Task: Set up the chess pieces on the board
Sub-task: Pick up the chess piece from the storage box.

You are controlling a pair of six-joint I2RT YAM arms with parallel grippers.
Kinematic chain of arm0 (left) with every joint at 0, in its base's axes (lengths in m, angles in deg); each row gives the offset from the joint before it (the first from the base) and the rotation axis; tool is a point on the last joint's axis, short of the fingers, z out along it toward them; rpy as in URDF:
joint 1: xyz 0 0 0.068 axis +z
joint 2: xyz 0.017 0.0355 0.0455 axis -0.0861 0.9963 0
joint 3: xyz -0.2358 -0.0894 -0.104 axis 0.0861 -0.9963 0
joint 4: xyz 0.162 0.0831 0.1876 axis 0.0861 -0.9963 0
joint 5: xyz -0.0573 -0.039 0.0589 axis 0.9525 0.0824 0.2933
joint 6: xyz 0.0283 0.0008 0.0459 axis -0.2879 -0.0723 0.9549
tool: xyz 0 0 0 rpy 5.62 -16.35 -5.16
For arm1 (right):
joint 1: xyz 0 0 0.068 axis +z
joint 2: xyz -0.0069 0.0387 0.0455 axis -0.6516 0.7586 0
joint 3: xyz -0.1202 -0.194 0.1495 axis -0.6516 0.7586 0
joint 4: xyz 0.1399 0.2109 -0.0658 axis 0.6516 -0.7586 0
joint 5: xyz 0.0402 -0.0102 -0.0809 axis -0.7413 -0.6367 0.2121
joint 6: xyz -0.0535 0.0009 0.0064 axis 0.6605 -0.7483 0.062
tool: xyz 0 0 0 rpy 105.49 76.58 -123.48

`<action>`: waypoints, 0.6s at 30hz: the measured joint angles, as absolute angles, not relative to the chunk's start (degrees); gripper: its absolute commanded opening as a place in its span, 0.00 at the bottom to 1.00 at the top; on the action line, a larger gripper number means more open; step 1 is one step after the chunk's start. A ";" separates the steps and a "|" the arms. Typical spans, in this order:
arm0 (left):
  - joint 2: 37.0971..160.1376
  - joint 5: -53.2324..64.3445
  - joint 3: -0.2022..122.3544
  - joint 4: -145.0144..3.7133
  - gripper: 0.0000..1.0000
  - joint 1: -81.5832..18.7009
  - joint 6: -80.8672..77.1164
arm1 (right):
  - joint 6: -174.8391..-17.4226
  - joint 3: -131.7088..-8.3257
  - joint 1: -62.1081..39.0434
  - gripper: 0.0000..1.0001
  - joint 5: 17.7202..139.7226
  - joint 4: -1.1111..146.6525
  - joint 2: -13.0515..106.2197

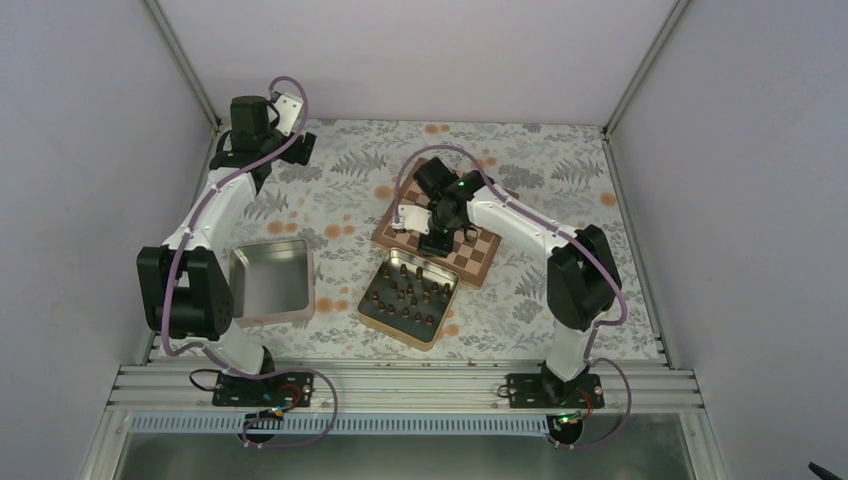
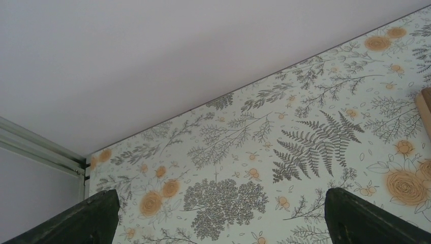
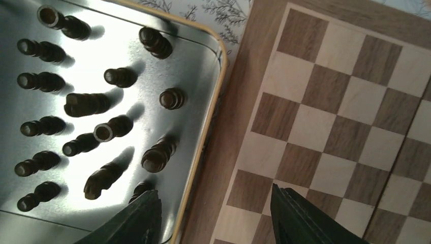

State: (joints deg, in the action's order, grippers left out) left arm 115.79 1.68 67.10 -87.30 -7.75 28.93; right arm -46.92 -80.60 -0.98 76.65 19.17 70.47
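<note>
Hovering where the board (image 3: 325, 127) meets the tin (image 3: 195, 63), the right gripper (image 3: 214, 203) stands half-spread, empty.

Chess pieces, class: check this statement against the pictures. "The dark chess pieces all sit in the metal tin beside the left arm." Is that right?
Wrong tin. The dark chess pieces all sit in the metal tin beside the board, in front of the right arm. The tin beside the left arm looks empty. The top external view shows this.
</note>
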 measured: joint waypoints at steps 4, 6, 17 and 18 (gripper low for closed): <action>115.79 1.31 67.10 -87.28 1.00 -7.93 29.12 | -46.86 -79.70 -0.63 0.54 76.65 18.38 70.14; 115.79 1.11 67.10 -87.28 1.00 -8.01 29.30 | -46.82 -79.61 -0.19 0.53 76.60 18.36 70.14; 115.79 0.74 67.06 -86.99 1.00 -8.06 30.09 | -45.81 -77.93 3.17 0.47 76.36 16.92 70.14; 115.79 0.74 67.06 -86.99 1.00 -8.06 30.09 | -45.81 -77.80 3.22 0.47 76.36 16.77 70.14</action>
